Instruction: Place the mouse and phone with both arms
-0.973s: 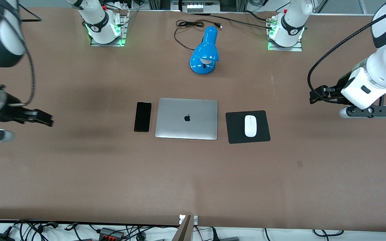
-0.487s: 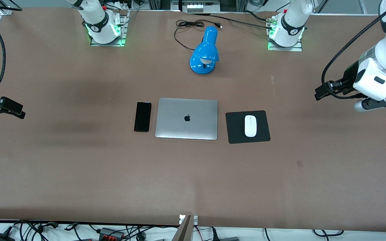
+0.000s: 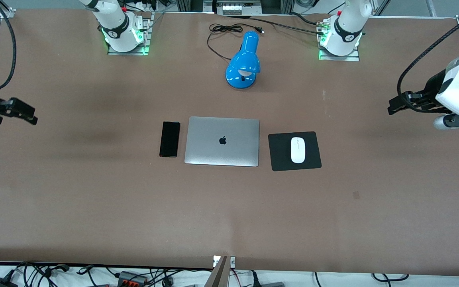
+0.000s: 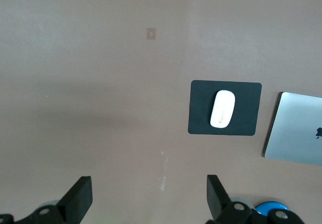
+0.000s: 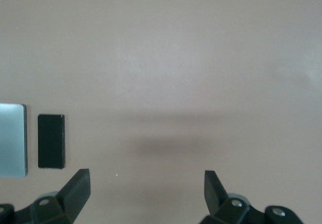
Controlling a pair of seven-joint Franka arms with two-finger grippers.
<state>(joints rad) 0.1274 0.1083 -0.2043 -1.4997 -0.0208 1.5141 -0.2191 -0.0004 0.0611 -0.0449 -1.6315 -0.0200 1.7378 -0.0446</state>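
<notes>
While the mouse (image 3: 297, 150) lies on the black mouse pad (image 3: 281, 153) and the phone (image 3: 169, 139) lies flat just beside the closed laptop (image 3: 222, 141), wide bare tabletop (image 3: 229, 211) stretches from this row toward the front camera and toward both table ends. A blue lamp (image 3: 243, 61) stands between the arm bases. Both arms hang high at the table's ends — the left gripper (image 4: 148, 196) over bare table near its end, the right gripper (image 5: 146, 191) likewise — each with fingers spread wide, holding nothing
</notes>
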